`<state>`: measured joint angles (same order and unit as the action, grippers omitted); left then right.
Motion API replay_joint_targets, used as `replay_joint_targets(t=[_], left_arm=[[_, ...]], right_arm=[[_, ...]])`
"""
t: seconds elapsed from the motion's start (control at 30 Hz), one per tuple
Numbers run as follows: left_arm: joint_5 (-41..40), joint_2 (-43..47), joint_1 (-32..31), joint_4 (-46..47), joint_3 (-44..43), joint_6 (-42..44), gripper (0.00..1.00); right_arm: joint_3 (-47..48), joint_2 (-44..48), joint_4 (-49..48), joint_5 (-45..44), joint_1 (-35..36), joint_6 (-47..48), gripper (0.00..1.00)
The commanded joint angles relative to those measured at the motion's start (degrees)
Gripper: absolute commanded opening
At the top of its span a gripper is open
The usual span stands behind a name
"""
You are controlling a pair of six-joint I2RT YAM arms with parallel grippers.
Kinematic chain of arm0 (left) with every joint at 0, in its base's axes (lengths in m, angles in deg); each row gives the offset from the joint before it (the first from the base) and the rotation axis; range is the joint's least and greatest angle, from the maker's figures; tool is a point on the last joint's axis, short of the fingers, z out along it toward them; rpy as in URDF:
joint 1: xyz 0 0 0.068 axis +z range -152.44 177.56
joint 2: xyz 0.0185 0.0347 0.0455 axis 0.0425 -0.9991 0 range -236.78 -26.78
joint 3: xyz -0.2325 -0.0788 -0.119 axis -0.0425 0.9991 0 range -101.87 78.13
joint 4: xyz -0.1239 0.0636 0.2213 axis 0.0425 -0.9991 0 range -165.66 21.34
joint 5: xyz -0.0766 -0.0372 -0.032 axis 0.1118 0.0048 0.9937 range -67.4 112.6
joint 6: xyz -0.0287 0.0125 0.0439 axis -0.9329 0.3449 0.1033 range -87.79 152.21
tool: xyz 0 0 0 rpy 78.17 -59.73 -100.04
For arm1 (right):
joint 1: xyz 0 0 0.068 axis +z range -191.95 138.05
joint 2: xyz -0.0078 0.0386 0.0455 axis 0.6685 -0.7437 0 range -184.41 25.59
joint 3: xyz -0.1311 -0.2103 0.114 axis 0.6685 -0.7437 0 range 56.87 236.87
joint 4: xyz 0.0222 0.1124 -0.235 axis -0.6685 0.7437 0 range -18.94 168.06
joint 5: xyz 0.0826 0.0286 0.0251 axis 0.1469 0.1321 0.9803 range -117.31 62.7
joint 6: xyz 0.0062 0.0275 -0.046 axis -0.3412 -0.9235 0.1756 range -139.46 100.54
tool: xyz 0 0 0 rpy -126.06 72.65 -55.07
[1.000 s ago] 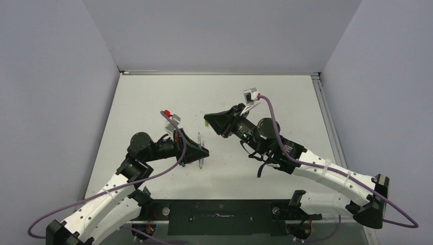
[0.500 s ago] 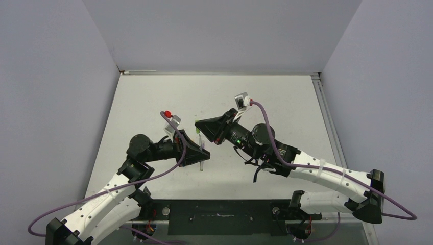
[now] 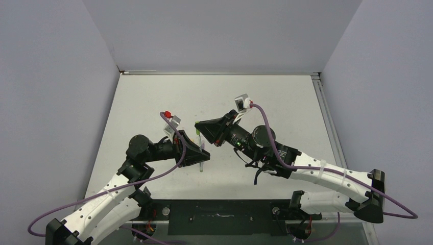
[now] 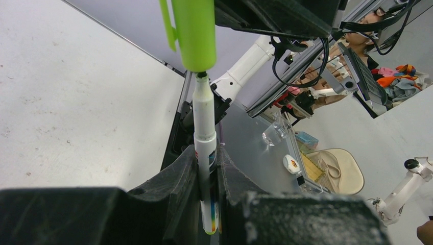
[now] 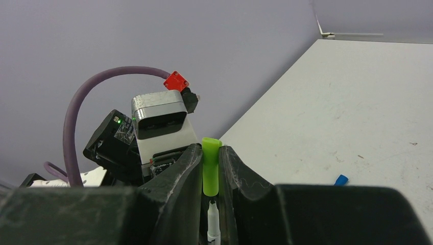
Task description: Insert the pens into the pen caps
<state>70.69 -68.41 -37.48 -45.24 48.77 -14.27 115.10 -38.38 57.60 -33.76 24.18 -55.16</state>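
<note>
We grip the pen (image 4: 205,127) with our left gripper (image 4: 207,166), jaws closed tight on its barrel, over the middle of the table (image 5: 367,102). Our right gripper (image 5: 210,171) pinches the green cap (image 5: 210,172) in nearly closed jaws. The cap's mouth meets the pen's tip, which is just at the opening. A blue cap (image 5: 340,179) lies on the table, well apart.

A white, lightly scuffed counter (image 3: 286,102) is boxed in by plain pale grey walls (image 3: 219,30) at its back and both sides. A metal rail (image 3: 326,115) runs along the counter's right edge. Past the counter's near edge, a beige round seat (image 4: 337,172) stands in a cluttered room.
</note>
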Motion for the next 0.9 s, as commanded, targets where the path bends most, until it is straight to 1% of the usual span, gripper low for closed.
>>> replay_joint_targets(t=[0.0, 0.53, 0.87], left_arm=[[1.2, 0.9, -0.5, 3.3, -0.3, -0.6, 0.00], [0.7, 0.4, -0.6, 3.2, -1.3, -0.3, 0.00], [-0.4, 0.9, -0.6, 2.9, -1.6, -0.2, 0.00]], right_arm=[[-0.2, 2.3, -2.3, -1.7, 0.6, 1.1, 0.05], [-1.7, 2.9, -0.7, -2.6, 1.7, 1.5, 0.05], [-2.7, 3.8, 0.2, -3.1, 3.7, 2.2, 0.05]])
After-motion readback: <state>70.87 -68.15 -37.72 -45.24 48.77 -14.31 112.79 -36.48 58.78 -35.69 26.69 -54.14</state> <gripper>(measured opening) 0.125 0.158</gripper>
